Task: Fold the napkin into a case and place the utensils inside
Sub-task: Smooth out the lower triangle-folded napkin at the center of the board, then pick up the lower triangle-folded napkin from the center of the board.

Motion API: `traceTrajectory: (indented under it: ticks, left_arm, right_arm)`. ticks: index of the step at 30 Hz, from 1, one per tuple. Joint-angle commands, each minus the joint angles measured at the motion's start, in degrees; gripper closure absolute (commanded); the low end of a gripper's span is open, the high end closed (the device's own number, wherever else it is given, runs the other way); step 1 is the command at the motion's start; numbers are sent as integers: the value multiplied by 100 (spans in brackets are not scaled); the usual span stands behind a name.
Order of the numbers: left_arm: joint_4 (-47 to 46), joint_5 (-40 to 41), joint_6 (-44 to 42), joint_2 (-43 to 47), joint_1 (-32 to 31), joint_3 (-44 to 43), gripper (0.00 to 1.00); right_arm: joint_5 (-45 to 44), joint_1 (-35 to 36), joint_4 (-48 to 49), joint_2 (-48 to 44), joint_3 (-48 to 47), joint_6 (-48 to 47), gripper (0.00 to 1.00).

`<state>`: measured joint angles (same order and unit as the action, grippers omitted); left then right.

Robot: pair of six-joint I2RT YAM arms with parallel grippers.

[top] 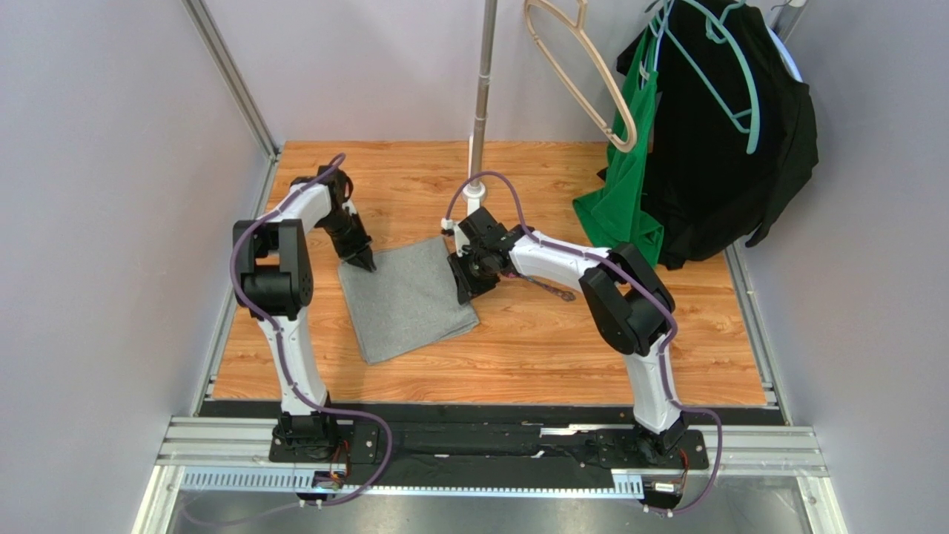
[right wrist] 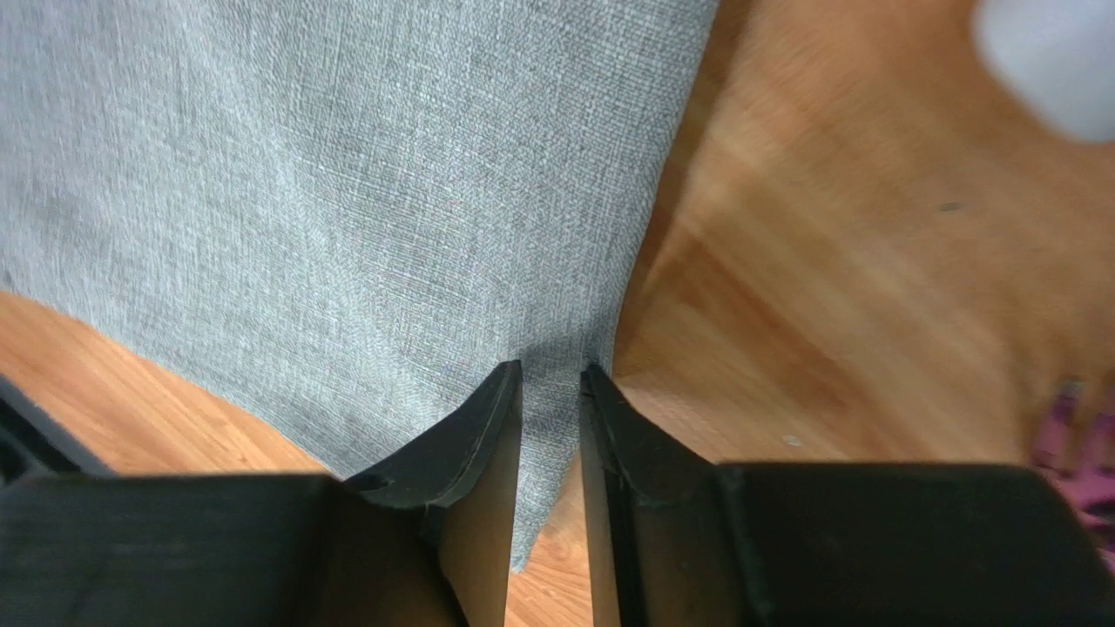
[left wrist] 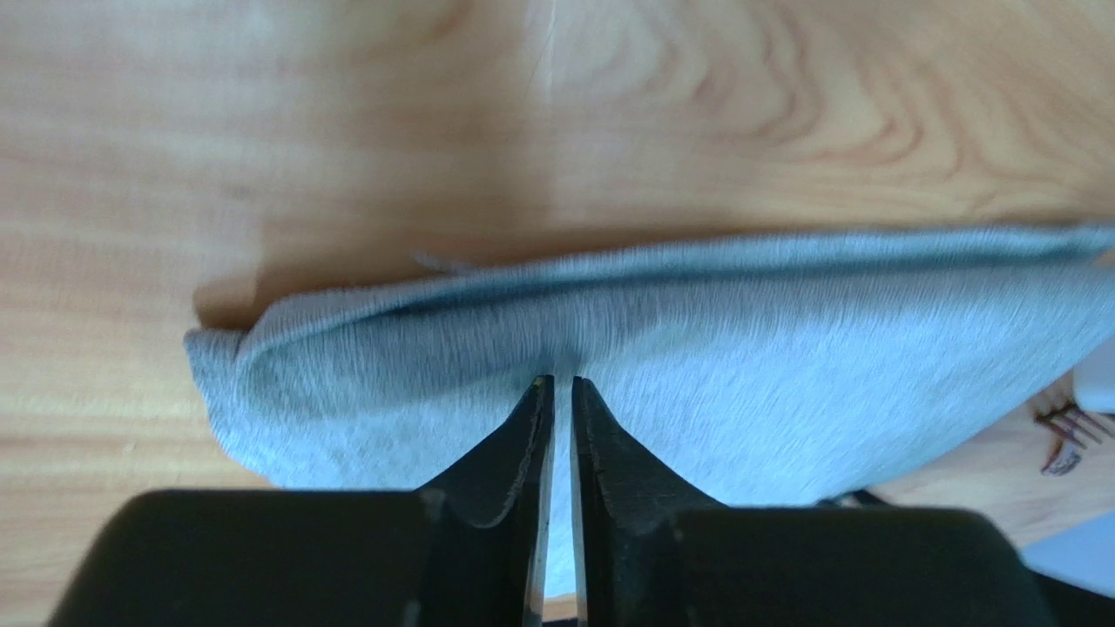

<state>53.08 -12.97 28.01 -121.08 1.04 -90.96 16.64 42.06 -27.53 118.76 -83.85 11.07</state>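
The grey napkin (top: 407, 298) lies folded flat on the wooden table, left of centre. My left gripper (top: 365, 263) points down at its far left corner. In the left wrist view the jaws stand a slim gap apart, the tips (left wrist: 562, 380) touching the napkin (left wrist: 733, 353) just behind its layered fold. My right gripper (top: 466, 292) is at the napkin's right edge, jaws slightly open, and the tips (right wrist: 552, 369) straddle the edge of the napkin (right wrist: 327, 196). A slim purplish utensil (top: 554, 289) lies on the wood, partly under the right forearm. Its blurred end (right wrist: 1080, 425) shows in the right wrist view.
A metal pole (top: 482, 89) stands at the back centre. On the back right hang a beige hanger (top: 579, 78), a green garment (top: 626, 200) and a black garment (top: 724, 145). Metal rails edge the table on the left (top: 240, 278) and the right (top: 749, 323).
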Motion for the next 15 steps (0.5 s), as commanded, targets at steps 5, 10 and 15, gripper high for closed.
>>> traceTrajectory:
  ticks: [5,10,15]
  left_arm:
    - [307,321,-410,1868,599,395,55]
    - [737,111,-1374,1123,872,-401,57]
    - [502,92,-1500,708,881,-660,61]
  right_arm:
    - [-1259,398,-718,-695,-798,-597,43]
    - [-1340,1180,-1246,-398,-1885,-545,11]
    - [-672,1620,-1229,348,-2627,237,0]
